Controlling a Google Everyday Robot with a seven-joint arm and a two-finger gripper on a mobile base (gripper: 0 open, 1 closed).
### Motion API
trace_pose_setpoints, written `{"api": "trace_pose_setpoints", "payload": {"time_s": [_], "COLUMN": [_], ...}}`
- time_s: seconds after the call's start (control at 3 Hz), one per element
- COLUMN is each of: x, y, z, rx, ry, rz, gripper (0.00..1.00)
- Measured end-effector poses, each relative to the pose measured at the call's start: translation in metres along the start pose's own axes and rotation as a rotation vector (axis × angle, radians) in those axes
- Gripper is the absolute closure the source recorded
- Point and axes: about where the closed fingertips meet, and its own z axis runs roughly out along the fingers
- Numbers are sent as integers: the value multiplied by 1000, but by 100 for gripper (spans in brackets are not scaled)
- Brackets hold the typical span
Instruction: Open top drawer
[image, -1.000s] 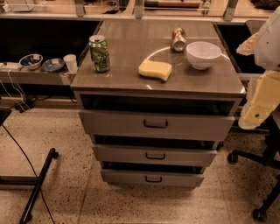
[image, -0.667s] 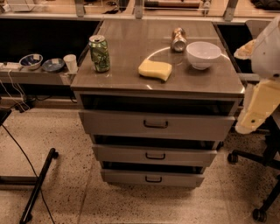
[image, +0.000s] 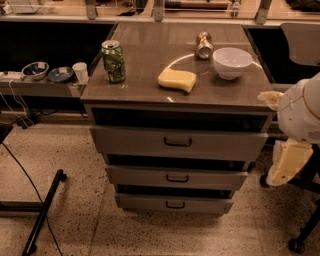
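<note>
The top drawer (image: 130, 141) is the widest of three grey drawers in the cabinet, with a small dark bail handle (image: 177, 142) at its centre. A dark gap shows above its front, under the cabinet top, and its inside is not visible. My arm stands at the right edge of the view, beside the cabinet's right front corner. Its white rounded joint (image: 301, 111) sits above the cream gripper end (image: 287, 163), which hangs level with the top drawer, to the right of the drawers and apart from the handle.
On the cabinet top (image: 150, 60) stand a green can (image: 114, 61), a yellow sponge (image: 177, 79), a white bowl (image: 232, 62) and a fallen can (image: 203, 45). A side shelf (image: 35, 87) at left holds bowls and a cup. A black stand leg (image: 44, 210) lies on the floor.
My arm has come down along the cabinet's right side and a little to the left. The drawers and the things on top have not moved.
</note>
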Motion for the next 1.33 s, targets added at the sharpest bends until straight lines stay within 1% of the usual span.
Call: {"api": "trace_pose_setpoints", "payload": {"time_s": [0.33, 0.67, 1.0, 1.33], "x": [-3, -1, -2, -4], "y": [-7, -7, -21, -42], "z": [13, 68, 139, 186], "rx": [-9, -42, -45, -41], "ry": [8, -60, -115, -128], "rz": [11, 30, 34, 21], "gripper": [0, 0, 0, 0]}}
